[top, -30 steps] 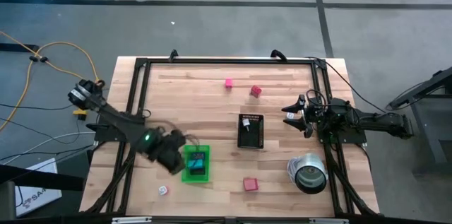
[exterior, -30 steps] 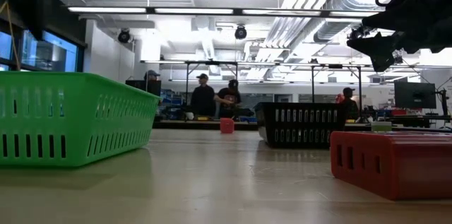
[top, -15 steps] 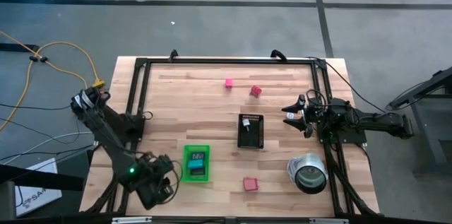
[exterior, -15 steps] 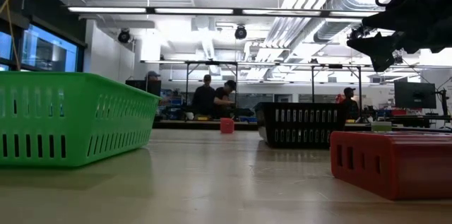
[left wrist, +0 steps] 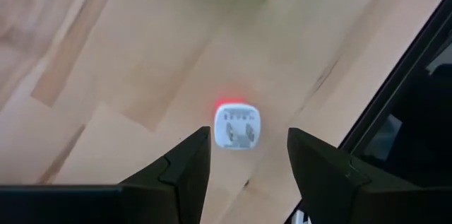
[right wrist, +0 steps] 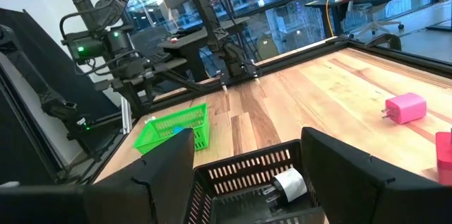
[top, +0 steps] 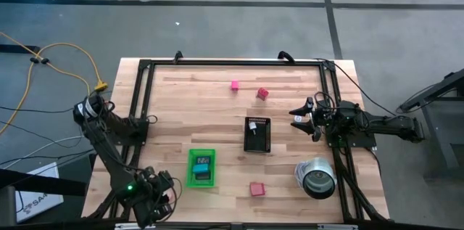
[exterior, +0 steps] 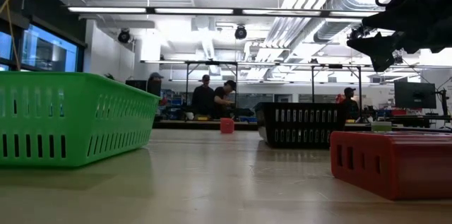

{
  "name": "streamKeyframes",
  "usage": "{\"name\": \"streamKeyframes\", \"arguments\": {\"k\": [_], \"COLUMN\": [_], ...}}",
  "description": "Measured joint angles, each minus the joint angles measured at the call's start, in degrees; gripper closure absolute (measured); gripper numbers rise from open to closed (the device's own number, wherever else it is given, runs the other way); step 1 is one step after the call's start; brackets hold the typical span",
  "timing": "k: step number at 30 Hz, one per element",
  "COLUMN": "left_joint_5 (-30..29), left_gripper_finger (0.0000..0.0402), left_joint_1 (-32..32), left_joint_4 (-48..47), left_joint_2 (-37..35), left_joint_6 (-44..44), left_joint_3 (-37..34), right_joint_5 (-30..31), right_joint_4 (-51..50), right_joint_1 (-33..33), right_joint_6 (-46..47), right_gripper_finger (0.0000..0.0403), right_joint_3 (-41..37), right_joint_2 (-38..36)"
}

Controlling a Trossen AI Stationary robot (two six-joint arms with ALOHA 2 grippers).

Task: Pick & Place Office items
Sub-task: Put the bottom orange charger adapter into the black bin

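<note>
The left gripper [left wrist: 244, 155] has swung off the green tray [top: 191, 159] to the table's near-left corner and now hangs, fingers apart and empty, above the white piece [left wrist: 237, 126], probably the next pick. In the high view the arm hides that piece; the right gripper [top: 302, 119] waits open beside the black tray [top: 266, 122].

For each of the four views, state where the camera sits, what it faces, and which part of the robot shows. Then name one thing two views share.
High: overhead, facing down on the table; both arms show.
Low: at table-top height, facing the room; the right arm shows.
Left wrist: above a white block, between left gripper fingers.
Right wrist: behind right gripper, facing the black tray.
Shared: green tray, high and low views.
</note>
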Motion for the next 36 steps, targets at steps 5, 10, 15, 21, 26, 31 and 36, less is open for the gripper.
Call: {"name": "streamKeyframes", "arguments": {"k": [5, 10, 15, 21, 26, 31, 36], "left_joint_5": [0.01, 0.00, -0.27, -3.69, -2.33, -1.40, -0.94], "left_gripper_finger": [0.0221, 0.0221, 0.0221, 0.0221, 0.0220, 0.0204, 0.0172], "left_joint_1": [-1.64, -2.10, -2.08, -2.08, -1.73, -1.66, -1.61], "left_joint_4": [0.24, 0.32, 0.52, 0.37, 0.44, 0.44, 1.20], "left_joint_2": [0.91, 1.62, 2.11, 2.09, 2.24, 2.65, 3.44], "left_joint_6": [-1.11, -0.91, -0.96, 0.37, -1.78, -2.26, -2.50], "left_joint_3": [0.02, 0.02, 0.02, 0.02, 0.02, 0.00, -0.04], "right_joint_5": [-0.01, 0.01, 0.00, -0.01, 0.00, -0.01, -0.01], "right_joint_4": [0.00, 0.01, 0.00, 0.00, 0.00, 0.00, 0.00], "right_joint_1": [0.00, 0.00, 0.00, 0.00, 0.00, 0.00, 0.00], "right_joint_6": [0.00, -0.01, 0.00, 0.01, 0.00, -0.01, -0.01], "right_gripper_finger": [0.0155, 0.0155, 0.0155, 0.0155, 0.0155, 0.0155, 0.0155], "right_joint_3": [0.01, 0.00, 0.00, 0.01, 0.01, 0.00, 0.02], "right_joint_2": [0.00, 0.00, -0.01, 0.00, 0.00, -0.01, -0.01]}}
